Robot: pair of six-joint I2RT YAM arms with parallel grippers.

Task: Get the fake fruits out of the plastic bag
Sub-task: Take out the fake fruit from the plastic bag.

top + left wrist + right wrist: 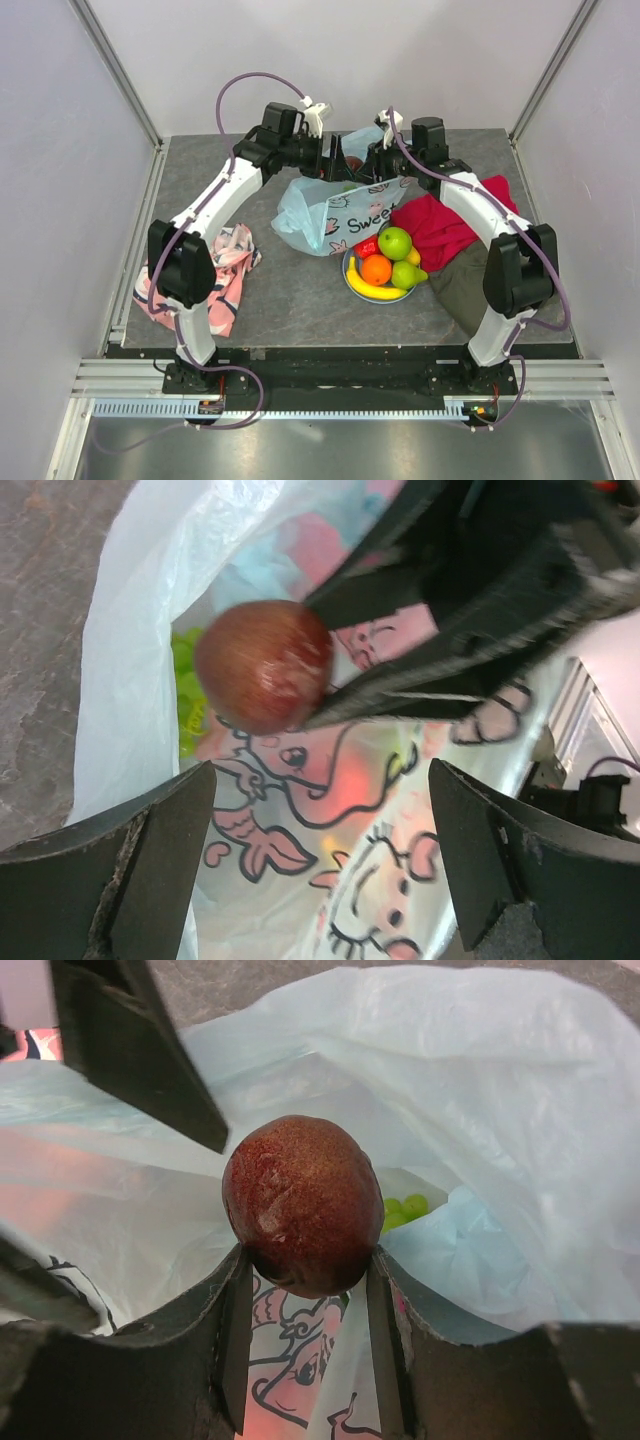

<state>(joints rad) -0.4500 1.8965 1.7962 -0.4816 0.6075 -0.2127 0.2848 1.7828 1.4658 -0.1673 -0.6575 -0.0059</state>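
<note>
My right gripper (305, 1270) is shut on a dark purple plum (302, 1205), held just above the mouth of the pale-blue plastic bag (520, 1120). The same plum (265, 665) shows in the left wrist view, pinched by the right gripper's fingers (400, 690). My left gripper (322, 780) is open over the bag's printed side (330, 830), with nothing between its fingers. Green grapes (403, 1208) lie inside the bag. In the top view the bag (320, 215) lies mid-table. A green apple (394, 242), orange (376, 269), pear (407, 274), banana (372, 290) and red apple (366, 247) rest on the plate (352, 285).
A pink patterned cloth (225, 275) lies under the left arm at the table's left. A red cloth (450, 225) and an olive cloth (462, 285) lie to the right of the plate, under the right arm. Metal frame rails edge the table.
</note>
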